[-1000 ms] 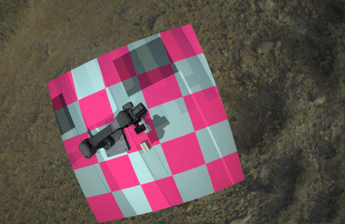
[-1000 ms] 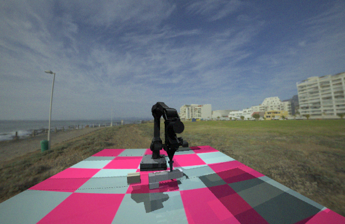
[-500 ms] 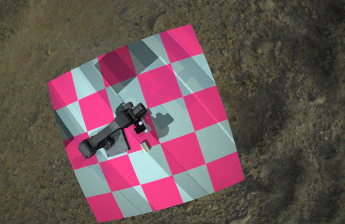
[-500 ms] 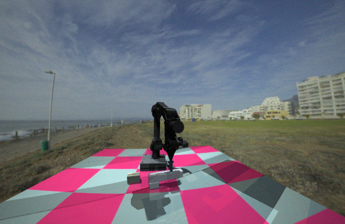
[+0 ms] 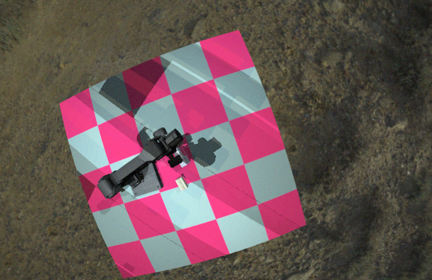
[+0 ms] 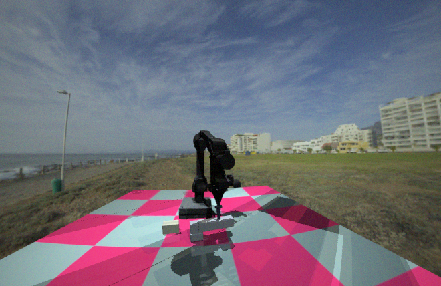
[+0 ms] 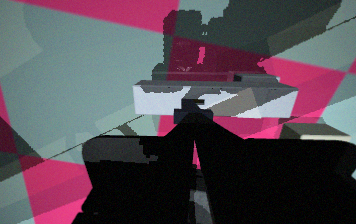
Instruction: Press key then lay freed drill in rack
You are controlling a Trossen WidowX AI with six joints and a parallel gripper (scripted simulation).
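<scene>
A long pale grey block [image 5: 184, 157] [image 6: 207, 226] [image 7: 150, 100], seemingly the body with the key and drill, stands on the checkered top. A lower grey part [image 6: 196, 236] shows under its left end in the exterior view. My gripper [image 6: 218, 216] [image 7: 193, 118] is shut and empty, pointing down, its tips at the block's upper edge; whether they touch it I cannot tell. A small dark and brown detail [image 7: 200, 101] shows just beyond the tips in the wrist view. I cannot make out the key or drill for certain. In the top view the arm hides the fingertips.
A small cream block [image 5: 181, 183] [image 6: 170, 227] [image 7: 315, 131], possibly the rack, sits a short way beside the long block, apart from it. The arm's grey base plate [image 5: 147, 186] [image 6: 195, 212] is behind them. Dark shadows cross the pink and pale blue top.
</scene>
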